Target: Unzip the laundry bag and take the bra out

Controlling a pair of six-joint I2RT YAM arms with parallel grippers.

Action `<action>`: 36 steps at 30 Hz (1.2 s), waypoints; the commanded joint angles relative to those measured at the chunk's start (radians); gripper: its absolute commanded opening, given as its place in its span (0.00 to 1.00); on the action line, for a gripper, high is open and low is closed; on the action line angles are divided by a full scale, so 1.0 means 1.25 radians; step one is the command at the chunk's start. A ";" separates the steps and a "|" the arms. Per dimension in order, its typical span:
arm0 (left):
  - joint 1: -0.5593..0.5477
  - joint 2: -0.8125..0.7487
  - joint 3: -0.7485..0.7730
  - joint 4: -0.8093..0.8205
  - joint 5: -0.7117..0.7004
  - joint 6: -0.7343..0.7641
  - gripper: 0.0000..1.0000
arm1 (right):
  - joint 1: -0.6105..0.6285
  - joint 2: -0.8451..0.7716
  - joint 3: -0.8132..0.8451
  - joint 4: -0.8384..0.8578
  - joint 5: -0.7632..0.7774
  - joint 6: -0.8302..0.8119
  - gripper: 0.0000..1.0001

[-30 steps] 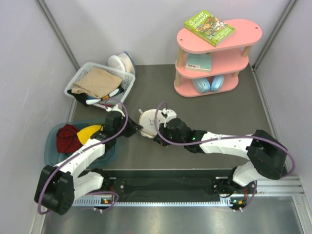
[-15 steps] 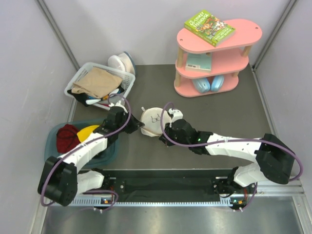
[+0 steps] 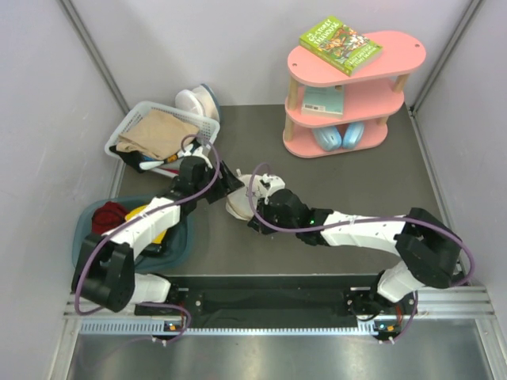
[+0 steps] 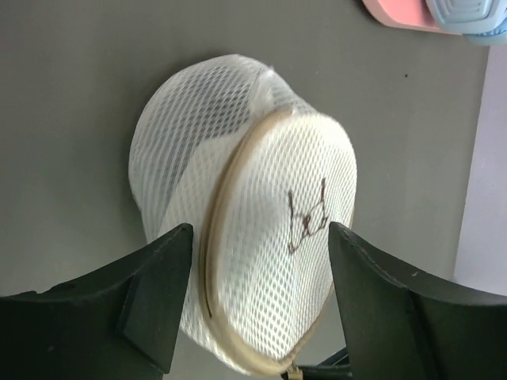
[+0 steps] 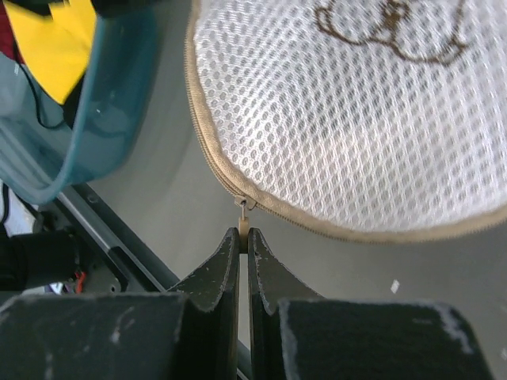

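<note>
From above, my left gripper (image 3: 230, 184) and my right gripper (image 3: 253, 217) meet at the laundry bag (image 3: 239, 204). The bag is between them over the dark table (image 3: 356, 174). My left gripper is on its far side and my right gripper is on its near side.

From my left wrist, the bag stands on its edge right between my two fingers (image 4: 150, 293). One finger is on each side, and my jaws are opening around the bag. Its tan zipper rim (image 4: 215, 261) runs up and down in front of my jaws. A small black drawing (image 4: 305, 222) is on the round side, nearer my right-hand finger.

From my right wrist, my jaws are squeezed tight on the little tan zipper tab (image 5: 243, 225). The bag is just past my fingertips and fills the space ahead. The zipper looks shut where I can see it. A blue-green tub (image 5: 95, 134) with a yellow thing (image 5: 55, 47) in it is off to the left of my jaws.
</note>
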State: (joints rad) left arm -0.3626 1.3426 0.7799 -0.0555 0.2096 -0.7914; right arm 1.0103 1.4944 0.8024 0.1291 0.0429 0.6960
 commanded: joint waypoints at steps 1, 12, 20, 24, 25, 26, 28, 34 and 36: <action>0.002 -0.097 -0.046 -0.056 -0.042 0.018 0.73 | 0.000 0.041 0.086 0.062 -0.031 -0.005 0.00; 0.003 -0.280 -0.191 -0.053 -0.054 -0.057 0.72 | 0.008 0.124 0.156 0.086 -0.093 -0.006 0.00; 0.002 -0.205 -0.167 -0.033 -0.034 -0.048 0.27 | 0.015 0.118 0.147 0.081 -0.085 -0.006 0.00; 0.002 -0.193 -0.163 -0.024 -0.036 -0.048 0.03 | 0.015 0.115 0.145 0.073 -0.080 -0.011 0.00; 0.002 -0.192 -0.161 -0.024 -0.038 -0.048 0.00 | 0.015 0.115 0.145 0.075 -0.080 -0.012 0.00; 0.002 -0.191 -0.160 -0.026 -0.038 -0.047 0.00 | 0.015 0.116 0.145 0.075 -0.079 -0.012 0.00; 0.002 -0.189 -0.160 -0.024 -0.040 -0.047 0.00 | 0.015 0.119 0.147 0.073 -0.081 -0.012 0.00; 0.003 -0.189 -0.158 -0.033 -0.061 -0.035 0.00 | 0.015 0.107 0.137 0.066 -0.076 -0.013 0.00; 0.003 -0.187 -0.155 -0.038 -0.067 -0.032 0.00 | 0.016 0.100 0.126 0.059 -0.067 -0.013 0.00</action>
State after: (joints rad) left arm -0.3637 1.1027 0.5537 -0.1204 0.1772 -0.8623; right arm 1.0214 1.6485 0.9512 0.1749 -0.0528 0.6910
